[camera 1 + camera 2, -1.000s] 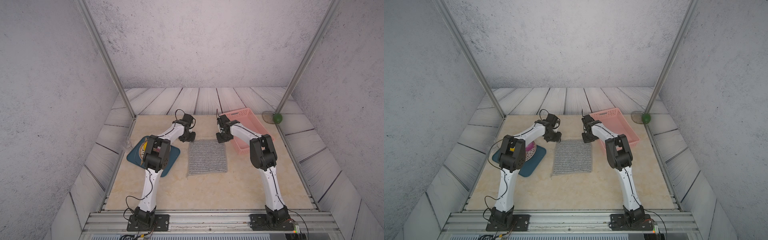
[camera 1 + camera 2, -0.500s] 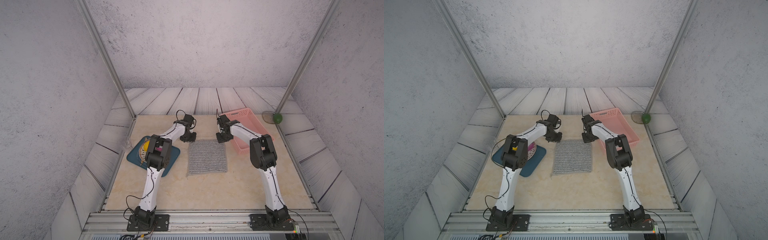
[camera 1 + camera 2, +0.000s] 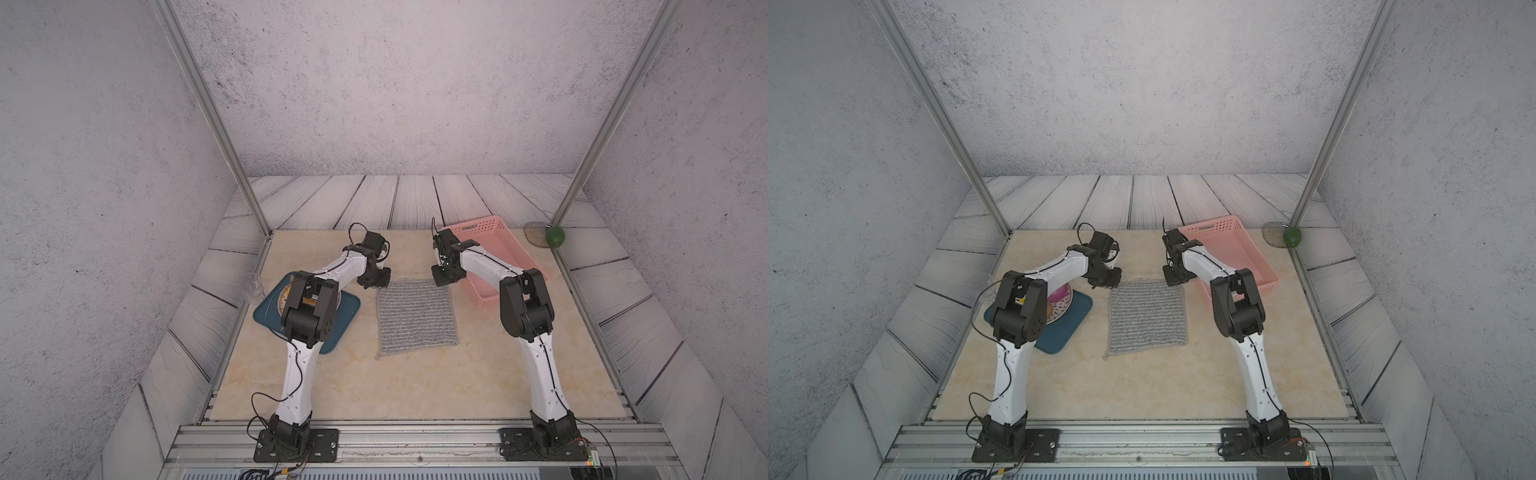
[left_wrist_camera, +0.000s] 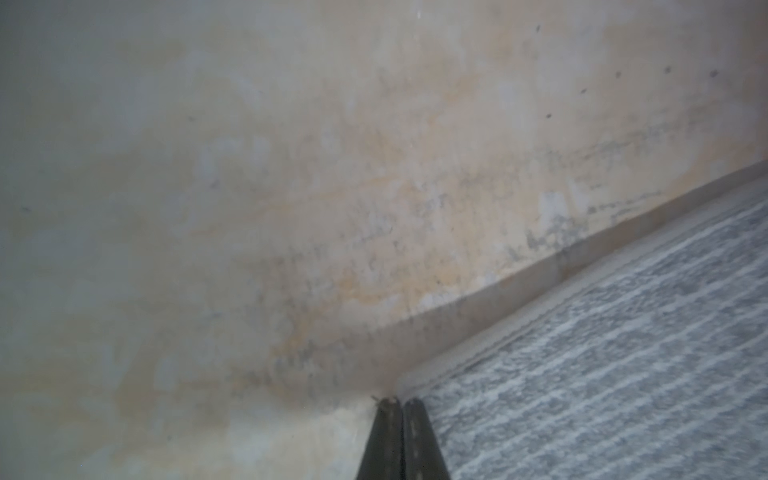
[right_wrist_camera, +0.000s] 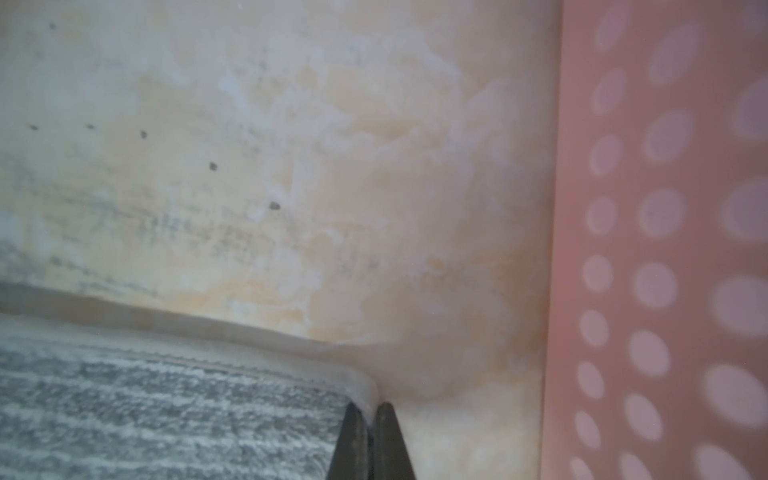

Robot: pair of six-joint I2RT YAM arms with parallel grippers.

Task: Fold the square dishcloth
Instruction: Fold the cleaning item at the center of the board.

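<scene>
Near side first: the square dishcloth (image 3: pixel 415 318) lies mid-table (image 3: pixel 415 386) between the two arms. It is spread out in a single layer with the near edge flat. No fold in it yet.

A teal mat (image 3: pixel 347 309) with a plate (image 3: pixel 1065 305) sits just beside it on the left, apart from the cloth.

Far edge:
- **Left gripper** (image 3: pixel 376 283): down on the far-left corner. In the wrist view the fingers are pressed together right at the corner. It reads as a thin pinch on the hem.
- **Right gripper** (image 3: pixel 441 279): on the far-right corner, fingers together with the pale hem nipped between the tips.
- **Edge itself**: sits slightly proud of the table, with a shadow under it.

Beyond that, the pink basket (image 3: pixel 519 249) is close beside the right gripper and clear of the cloth. A green round thing (image 3: pixel 555 237) sits in the far corner.

My read on status: the corner grasps are in and the whole fold is left. Next would be to lift the far edge, carry it over to the near edge, lay it down and let go.
</scene>
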